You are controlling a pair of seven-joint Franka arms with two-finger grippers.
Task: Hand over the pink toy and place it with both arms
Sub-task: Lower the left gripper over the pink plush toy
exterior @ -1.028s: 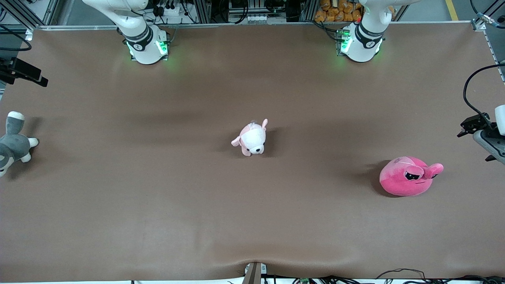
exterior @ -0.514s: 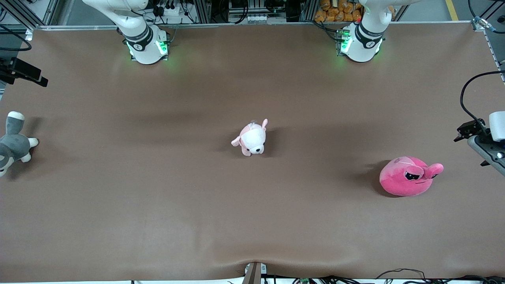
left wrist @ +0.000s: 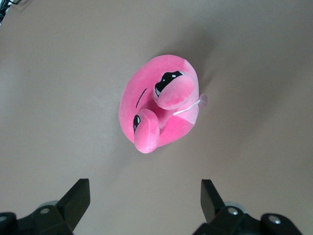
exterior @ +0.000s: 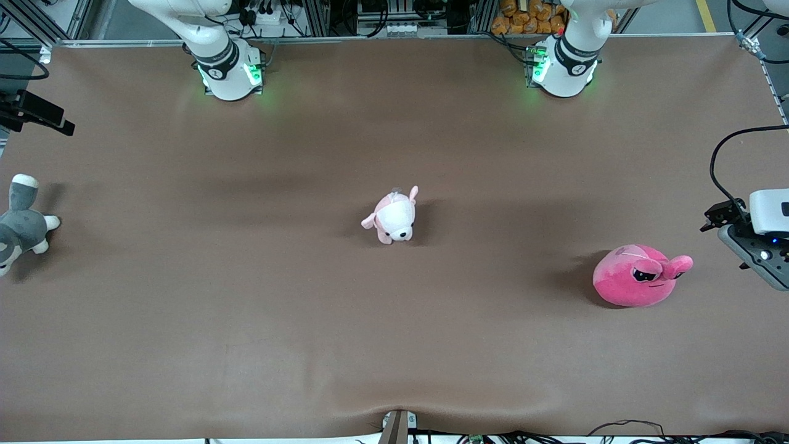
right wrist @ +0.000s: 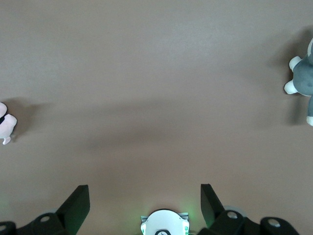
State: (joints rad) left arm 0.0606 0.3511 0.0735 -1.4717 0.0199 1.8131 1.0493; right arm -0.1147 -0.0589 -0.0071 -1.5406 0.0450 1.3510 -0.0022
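The pink toy [exterior: 641, 275], a hot-pink blob plush with stalk eyes, lies on the brown table toward the left arm's end. It also shows in the left wrist view [left wrist: 159, 103], ahead of the fingers and apart from them. My left gripper [left wrist: 144, 205] is open and empty, up in the air over bare table beside the toy. Its wrist [exterior: 761, 237] shows at the edge of the front view. My right gripper [right wrist: 144, 205] is open and empty, high over the table near its own base [right wrist: 164, 224], at the left edge of the front view.
A pale pink-and-white puppy plush [exterior: 394, 217] stands mid-table and shows in the right wrist view [right wrist: 6, 125]. A grey-and-white plush [exterior: 18, 228] lies at the right arm's end, also in the right wrist view [right wrist: 303, 81]. The arm bases [exterior: 228, 74] [exterior: 564, 68] stand along the table's edge.
The left arm's wrist has shifted inward over the table, closer to the pink toy, and has turned. The toys have not moved.
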